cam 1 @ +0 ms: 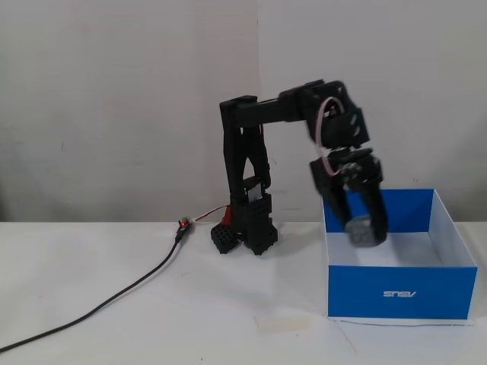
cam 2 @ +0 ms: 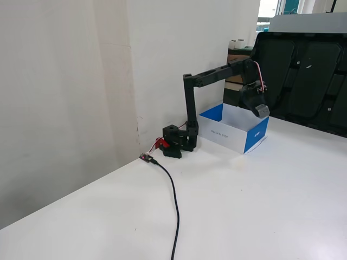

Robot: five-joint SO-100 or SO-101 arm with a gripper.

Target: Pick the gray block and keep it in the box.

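While above box (cam 1: pixel 396 292) rim, end effector (cam 1: pixel 365 232) (clamping gray block (cam 2: pixel 262 111))

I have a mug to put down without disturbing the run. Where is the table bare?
Bare: the white table in front of the black cable and the blue cardboard box. Crowded: over the box, where the gripper holds the gray block.
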